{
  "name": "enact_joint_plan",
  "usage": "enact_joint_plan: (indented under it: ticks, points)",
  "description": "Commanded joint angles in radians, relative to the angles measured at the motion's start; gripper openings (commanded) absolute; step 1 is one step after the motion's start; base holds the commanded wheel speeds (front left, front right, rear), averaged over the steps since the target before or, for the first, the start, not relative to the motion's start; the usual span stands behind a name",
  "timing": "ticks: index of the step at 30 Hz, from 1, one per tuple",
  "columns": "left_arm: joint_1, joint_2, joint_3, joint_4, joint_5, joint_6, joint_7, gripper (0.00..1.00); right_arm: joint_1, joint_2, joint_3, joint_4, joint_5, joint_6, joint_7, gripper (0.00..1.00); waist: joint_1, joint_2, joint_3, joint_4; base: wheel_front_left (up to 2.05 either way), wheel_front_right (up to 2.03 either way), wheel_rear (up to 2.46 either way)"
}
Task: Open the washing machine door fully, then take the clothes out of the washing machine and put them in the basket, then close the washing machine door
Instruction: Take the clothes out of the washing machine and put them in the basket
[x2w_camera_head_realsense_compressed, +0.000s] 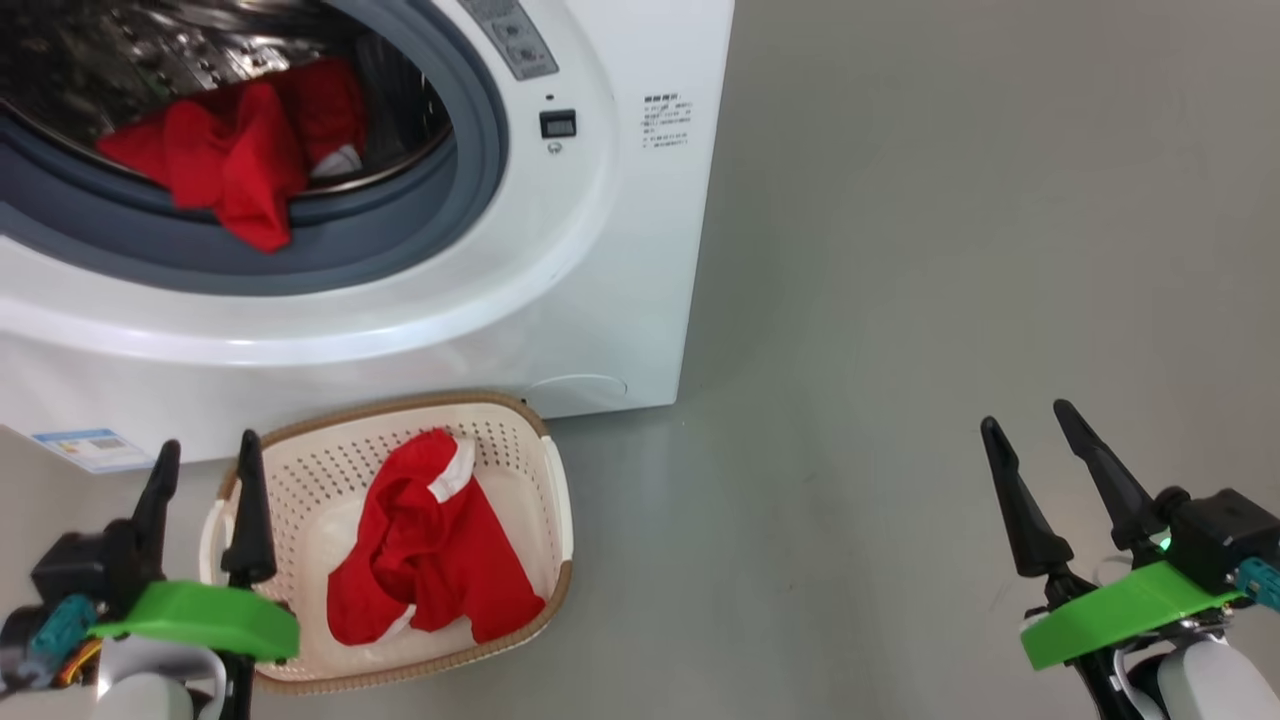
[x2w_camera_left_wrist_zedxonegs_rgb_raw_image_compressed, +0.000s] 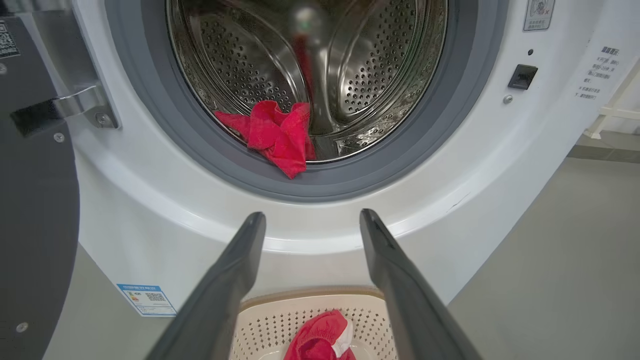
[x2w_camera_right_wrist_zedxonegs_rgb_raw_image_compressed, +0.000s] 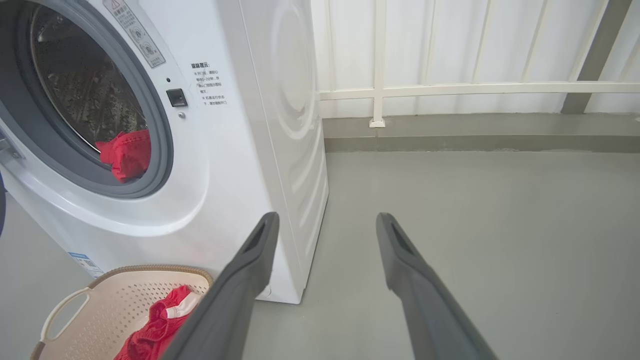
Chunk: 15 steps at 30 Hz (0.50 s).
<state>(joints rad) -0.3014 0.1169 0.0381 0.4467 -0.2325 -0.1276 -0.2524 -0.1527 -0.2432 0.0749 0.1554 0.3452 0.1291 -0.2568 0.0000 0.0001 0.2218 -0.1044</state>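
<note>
The white washing machine (x2w_camera_head_realsense_compressed: 620, 250) stands with its drum uncovered. Its dark door (x2w_camera_left_wrist_zedxonegs_rgb_raw_image_compressed: 35, 210) is swung out to the left in the left wrist view. Red clothes (x2w_camera_head_realsense_compressed: 235, 155) (x2w_camera_left_wrist_zedxonegs_rgb_raw_image_compressed: 277, 135) (x2w_camera_right_wrist_zedxonegs_rgb_raw_image_compressed: 125, 155) lie at the drum's front lip, draped over the grey seal. On the floor before the machine sits the cream basket (x2w_camera_head_realsense_compressed: 310, 480) (x2w_camera_right_wrist_zedxonegs_rgb_raw_image_compressed: 100, 295), and a red garment with white trim (x2w_camera_head_realsense_compressed: 430, 560) lies in it. My left gripper (x2w_camera_head_realsense_compressed: 208, 450) (x2w_camera_left_wrist_zedxonegs_rgb_raw_image_compressed: 312, 216) is open and empty over the basket's left end. Over bare floor to the right, my right gripper (x2w_camera_head_realsense_compressed: 1026, 418) (x2w_camera_right_wrist_zedxonegs_rgb_raw_image_compressed: 327, 217) is also open and empty.
Grey floor (x2w_camera_head_realsense_compressed: 900, 300) stretches to the right of the machine. A white railing and panelled wall (x2w_camera_right_wrist_zedxonegs_rgb_raw_image_compressed: 450, 90) run behind it. A blue label sticker (x2w_camera_head_realsense_compressed: 90, 448) marks the machine's lower front.
</note>
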Motion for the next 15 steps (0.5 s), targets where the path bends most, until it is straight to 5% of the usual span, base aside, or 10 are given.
enact_joint_plan:
  ticks: [1, 15]
  points:
    - [0.023, 0.023, 0.041, -0.053, 0.005, -0.003, -0.009, 1.0, 0.02, -0.016, 0.007, -0.028, 0.004, 0.002, -0.005, 1.0, 0.0, -0.0001, -0.022, 0.0, 0.0, 0.0, 0.0]
    - [0.218, -0.025, 0.105, -0.261, 0.026, -0.003, -0.009, 1.0, 0.099, -0.019, -0.024, -0.042, 0.011, 0.002, -0.005, 1.0, 0.0, -0.0001, -0.09, 0.0, 0.0, 0.0, 0.0]
